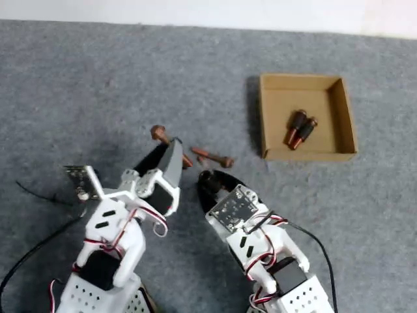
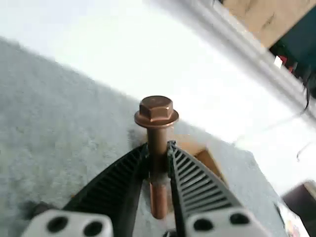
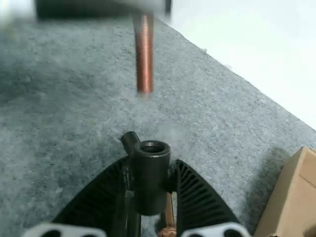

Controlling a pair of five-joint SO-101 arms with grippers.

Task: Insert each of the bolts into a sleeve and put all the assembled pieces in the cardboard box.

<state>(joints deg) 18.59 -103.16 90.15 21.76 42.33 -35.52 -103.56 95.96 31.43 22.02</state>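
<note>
My left gripper [image 1: 174, 151] is shut on the shaft of a copper bolt [image 1: 158, 134]; its hex head [image 2: 156, 111] stands out past the fingertips [image 2: 140, 160]. My right gripper [image 1: 207, 178] is shut on a dark sleeve [image 3: 149, 173], held with its open mouth facing up. The held bolt's shaft end [image 3: 143, 54] hangs a short way above and beyond the sleeve's mouth, apart from it. A second bolt [image 1: 212, 156] lies on the grey mat between the two grippers and the cardboard box [image 1: 268, 117]. Two assembled pieces [image 1: 300, 129] lie inside the box.
The grey mat [image 1: 98, 85] covers the table, with open room to the left and behind. A corner of the box [image 3: 296, 197] stands close beside my right gripper. Black cables [image 1: 39, 195] trail off the left arm's wrist.
</note>
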